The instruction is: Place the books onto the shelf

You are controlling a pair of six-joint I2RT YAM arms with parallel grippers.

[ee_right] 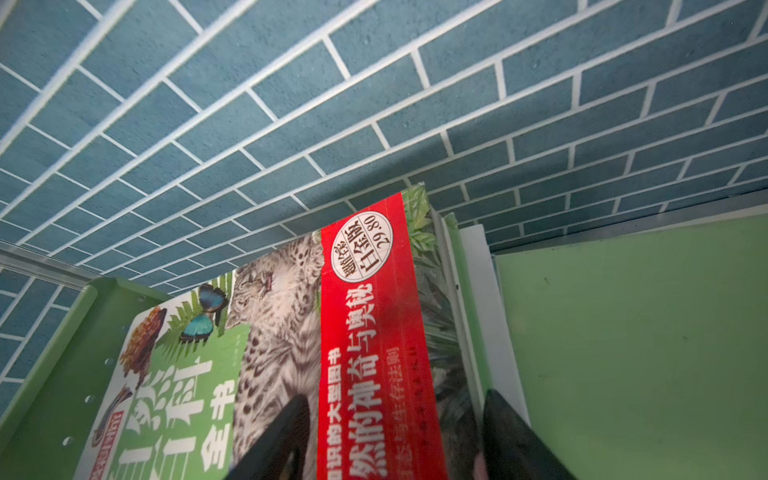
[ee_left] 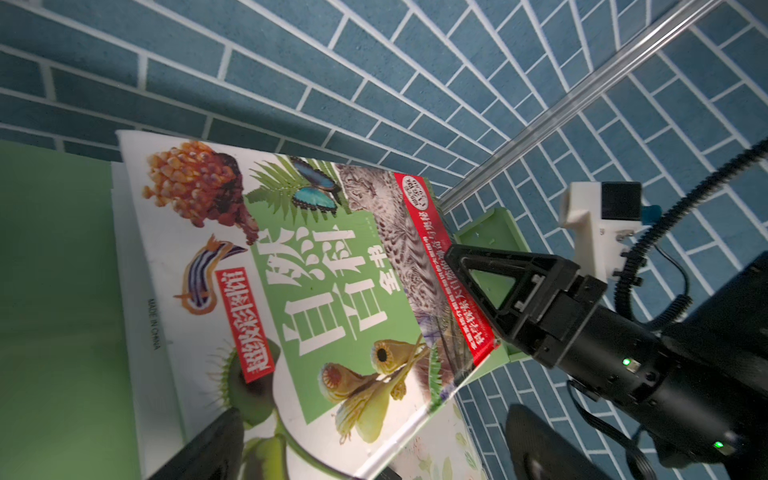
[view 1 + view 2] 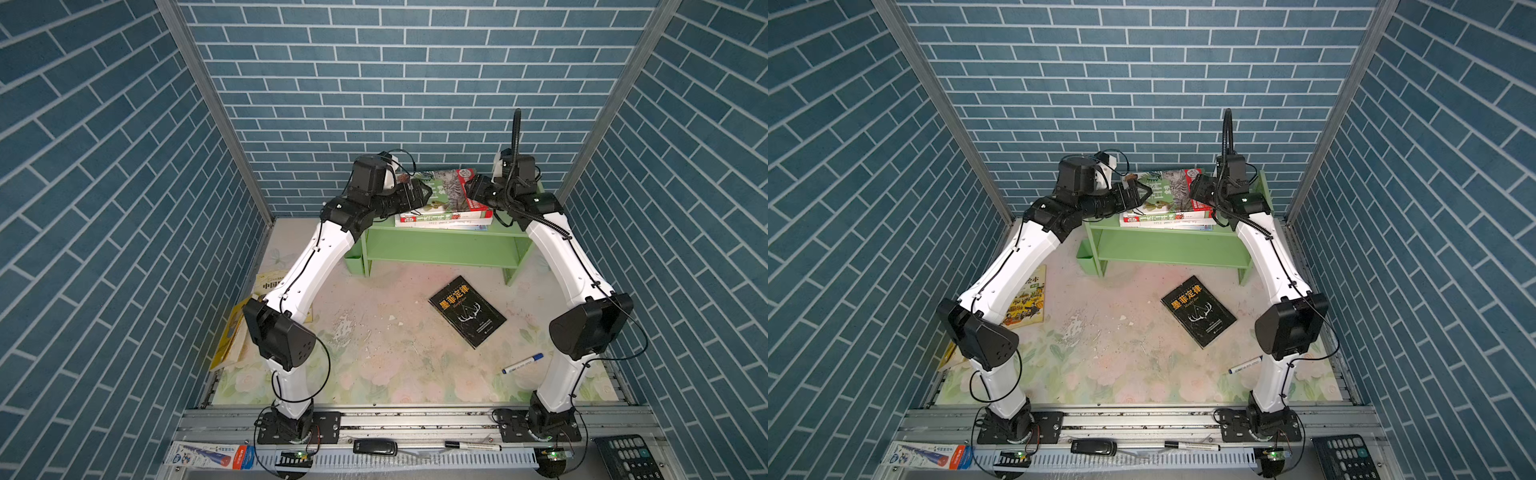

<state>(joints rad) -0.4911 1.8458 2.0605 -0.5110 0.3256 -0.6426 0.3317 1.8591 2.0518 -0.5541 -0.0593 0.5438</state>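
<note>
- The green book lies uppermost on a stack on the top tier of the shelf, directly between my two hands. Its cover faces up and it sits askew to the books under it.
- Its red-banded edge sits between the fingers of my right hand, one finger over the cover and the other past the page edge. I cannot tell whether they press on the book or only straddle it.
- My left hand is at the opposite edge of the same book, spread wide and grasping nothing. One of its fingers shows by the corner with the flytrap picture.
- Beneath both hands, under the green book, lie two more books flat on that tier — a white-spined book and a thinner pale book below it.
- The cup-box hangs on the shelf's side, below my left hand.
- The black book lies flat on the table, well back from my right hand and apart from the shelf.
- The yellow illustrated book lies on the table far behind my left hand, partly under that forearm. Another yellow book sits at the table's edge beside my left elbow.
- A marker lies on the table, further back from my right hand than the black book — close to that arm's lower link.
</note>
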